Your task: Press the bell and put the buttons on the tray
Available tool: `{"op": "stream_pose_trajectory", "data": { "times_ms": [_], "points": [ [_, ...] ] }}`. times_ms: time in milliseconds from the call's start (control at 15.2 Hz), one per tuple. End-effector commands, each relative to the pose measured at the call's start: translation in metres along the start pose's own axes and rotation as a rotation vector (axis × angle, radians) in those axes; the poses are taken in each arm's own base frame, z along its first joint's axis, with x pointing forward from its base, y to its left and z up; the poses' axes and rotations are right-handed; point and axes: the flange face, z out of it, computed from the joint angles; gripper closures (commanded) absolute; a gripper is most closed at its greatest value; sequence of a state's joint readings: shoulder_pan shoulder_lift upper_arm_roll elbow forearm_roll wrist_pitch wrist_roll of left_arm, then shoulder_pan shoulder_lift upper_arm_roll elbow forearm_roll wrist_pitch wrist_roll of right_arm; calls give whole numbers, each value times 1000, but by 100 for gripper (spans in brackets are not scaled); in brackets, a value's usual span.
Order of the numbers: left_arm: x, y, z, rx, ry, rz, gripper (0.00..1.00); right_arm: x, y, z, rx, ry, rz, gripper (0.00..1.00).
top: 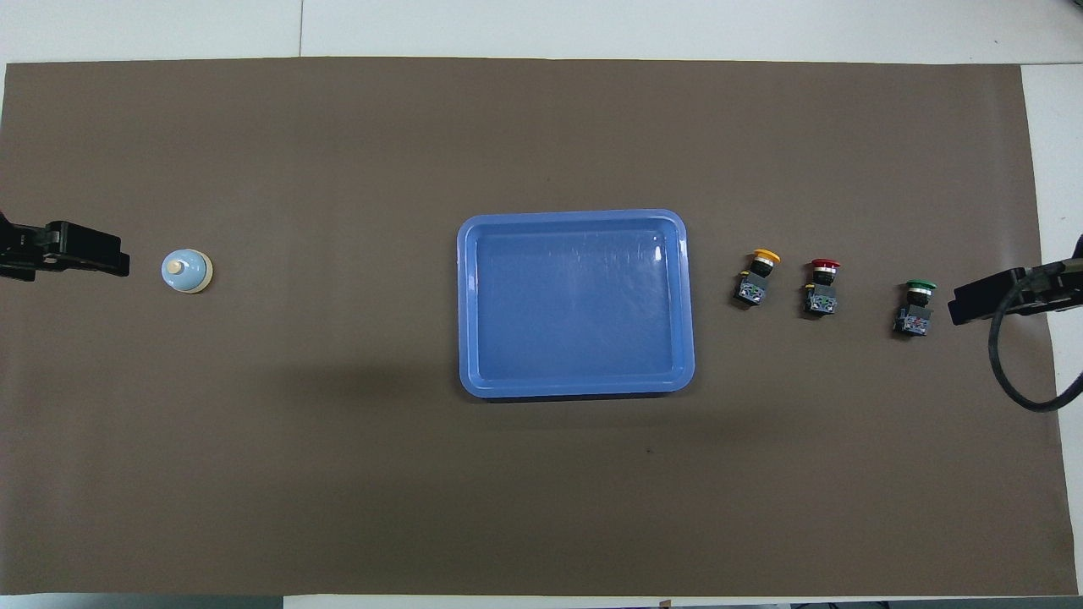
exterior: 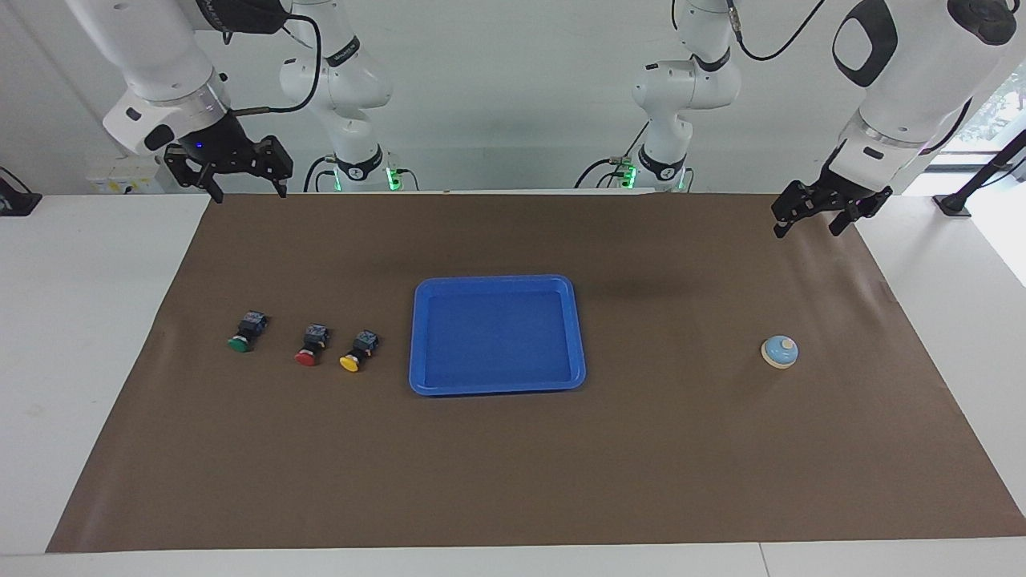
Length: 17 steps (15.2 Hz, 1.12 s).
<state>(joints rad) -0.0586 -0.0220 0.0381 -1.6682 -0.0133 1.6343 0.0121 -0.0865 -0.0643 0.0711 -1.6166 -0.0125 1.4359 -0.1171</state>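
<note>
You have three buttons, one tray, one bell and two arms.

The three buttons lie on their sides in a row on the brown mat (exterior: 513, 465) that covers the desk (exterior: 80, 336). Each one's long side runs from near the robots to away from them. The round caps point away from the robots and the black bodies point toward them. The green button (exterior: 244, 332) is the one closest to your right end effector (exterior: 238, 191). Then comes the red button (exterior: 311, 345), then the yellow button (exterior: 358, 350), which sits just beside the tray (exterior: 420, 336). All three lie on the mat, apart from each other.

The blue tray has nothing in it. Its long side runs from one arm's end of the desk to the other. It sits well apart from both end effectors, between them.

The bell (exterior: 780, 352) stands upright with its cream knob on top. It is near your left end effector (exterior: 806, 222), on the mat.

Your right end effector hangs up in the air over the middle of one short end of the mat, open, holding nothing. Your left end effector hangs over the middle of the other short end, open too, holding nothing.

You cannot read any words on the buttons, the bell or the tray.
</note>
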Motion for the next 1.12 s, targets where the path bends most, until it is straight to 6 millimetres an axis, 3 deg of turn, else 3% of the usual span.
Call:
{"op": "stream_pose_trajectory", "data": {
  "times_ms": [0, 132, 264, 660, 923, 1055],
  "points": [
    [1, -1, 3, 1, 20, -16, 0, -7, 2, 0, -10, -6, -13, 0],
    [0, -5, 6, 0, 20, -22, 69, -7, 2, 0, -10, -6, -13, 0],
    [-1, -7, 9, 0, 15, -25, 100, -7, 2, 0, -10, -6, -13, 0],
    [5, -18, 25, 2, -1, -45, 100, -7, 2, 0, -10, -6, -13, 0],
    [30, -30, 64, 11, -21, -58, 100, -7, 2, 0, -10, -6, -13, 0],
    [45, -37, 96, 13, -30, -64, 100, -7, 2, 0, -10, -6, -13, 0]
  ]
}}
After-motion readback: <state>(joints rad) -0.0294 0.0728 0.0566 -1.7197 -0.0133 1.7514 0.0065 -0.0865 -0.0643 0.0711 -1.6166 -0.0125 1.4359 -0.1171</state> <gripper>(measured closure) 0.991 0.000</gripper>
